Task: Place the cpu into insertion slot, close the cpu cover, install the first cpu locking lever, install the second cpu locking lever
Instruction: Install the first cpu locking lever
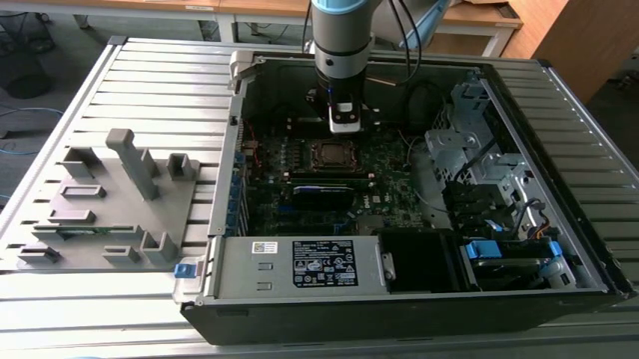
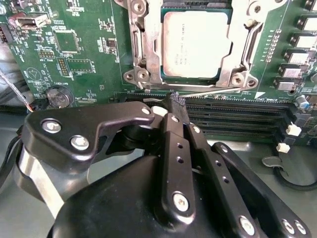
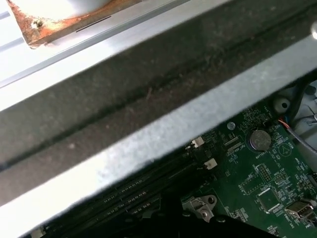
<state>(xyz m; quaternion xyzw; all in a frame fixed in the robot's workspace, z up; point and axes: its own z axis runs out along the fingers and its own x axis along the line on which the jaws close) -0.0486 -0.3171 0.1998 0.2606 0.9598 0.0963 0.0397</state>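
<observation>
Silver-blue arm (image 1: pixel 340 37) w/ black hand (image 2: pixel 175 101), silver screws.

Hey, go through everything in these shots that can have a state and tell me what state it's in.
cpu cover, down flat over the cpu.
cpu, seated, top showing through the cover's window.
locking lever, lying along the cover's edge; latched or not, cannot tell.
gripper, shut, tip at the locking lever.
computer case, side open.

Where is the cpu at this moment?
In the second wrist view, the cpu sits in the insertion slot on the green motherboard, just beyond the pincer, beside the memory slots.
</observation>
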